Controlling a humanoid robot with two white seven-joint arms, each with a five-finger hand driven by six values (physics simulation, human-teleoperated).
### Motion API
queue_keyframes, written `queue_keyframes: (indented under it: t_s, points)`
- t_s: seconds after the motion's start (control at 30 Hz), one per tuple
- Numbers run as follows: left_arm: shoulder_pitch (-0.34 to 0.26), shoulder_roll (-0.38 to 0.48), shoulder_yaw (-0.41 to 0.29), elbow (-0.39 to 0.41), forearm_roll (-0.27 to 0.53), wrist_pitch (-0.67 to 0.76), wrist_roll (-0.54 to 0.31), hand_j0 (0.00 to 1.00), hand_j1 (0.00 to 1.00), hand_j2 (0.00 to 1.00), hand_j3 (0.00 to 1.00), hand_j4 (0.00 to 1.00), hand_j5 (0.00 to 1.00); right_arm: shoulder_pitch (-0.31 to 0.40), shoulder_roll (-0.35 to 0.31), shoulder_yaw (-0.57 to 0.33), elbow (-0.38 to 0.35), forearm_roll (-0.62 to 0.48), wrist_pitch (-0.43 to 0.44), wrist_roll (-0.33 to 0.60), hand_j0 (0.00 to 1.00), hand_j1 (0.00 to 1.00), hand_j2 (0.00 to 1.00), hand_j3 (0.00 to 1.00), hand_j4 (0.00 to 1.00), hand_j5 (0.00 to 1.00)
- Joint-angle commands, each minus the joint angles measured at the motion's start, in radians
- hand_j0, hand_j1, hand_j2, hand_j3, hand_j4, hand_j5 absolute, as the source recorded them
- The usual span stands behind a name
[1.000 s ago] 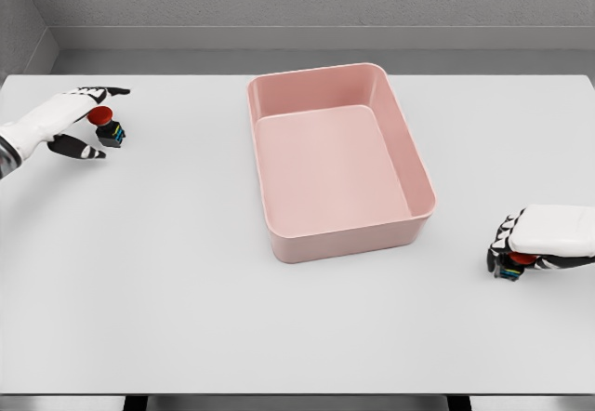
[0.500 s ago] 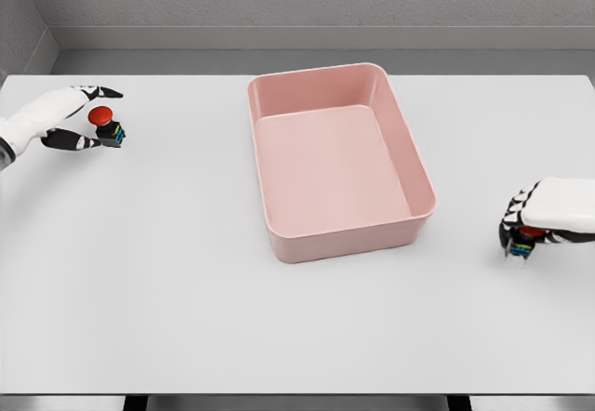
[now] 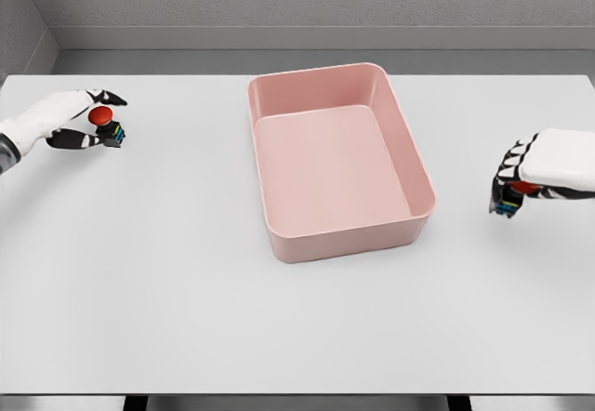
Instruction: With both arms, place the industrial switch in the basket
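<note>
Grey textured wall at the back, with a plain white worktop [image 3: 186,271] filling pretty much the whole head view. Over at the far left edge, the left hand [image 3: 67,121] comes in with its arm, and it's got thumb and fingers open around an industrial switch [image 3: 106,126], not gripping it yet: red mushroom button on top, black body with little coloured bits on the side. That switch sits right down by the worktop surface, can't really tell if it's touching or just off it. Middle of the scene is the pink basket [image 3: 420,164], more of a rectangular tub with rounded corners, turned slightly, nothing inside it. Both switches are well apart from it, one on each side. On the far right, the right hand [image 3: 541,175] reaches in from the edge with fingers curled down around a second switch [image 3: 509,202]; you can only see a bit of red under the palm and the dark body with coloured marks poking out below the fingers. That one looks raised a little above the worktop, near the basket's right wall but not over it.
</note>
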Motion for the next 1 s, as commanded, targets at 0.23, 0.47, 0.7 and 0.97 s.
queue_keyframes:
  t_s: [0.23,0.47,0.7,0.97]
  points:
    - [0.002,-0.002,0.002,-0.006,0.009,0.001,-0.027,0.55,0.55,0.55,0.55,0.55,0.55,-0.038,0.062,-0.018,-0.001,-0.006,0.002,0.003,0.54,0.54,0.54,0.54,0.54,0.54]
    - [0.002,-0.002,0.002,-0.01,0.013,0.001,-0.027,0.52,0.52,0.52,0.52,0.52,0.52,-0.072,0.138,-0.019,0.002,0.002,0.002,0.012,0.54,0.54,0.54,0.54,0.54,0.54]
    - [-0.002,-0.002,0.002,-0.012,0.016,0.001,-0.027,0.5,0.5,0.5,0.5,0.5,0.5,-0.107,0.206,-0.018,0.007,0.011,0.002,0.012,0.54,0.54,0.54,0.54,0.54,0.54]
    - [-0.008,0.001,0.004,-0.027,0.02,0.001,-0.027,0.5,0.5,0.5,0.5,0.5,0.5,-0.143,0.284,-0.016,0.017,0.011,0.002,0.014,0.54,0.54,0.54,0.54,0.54,0.54]
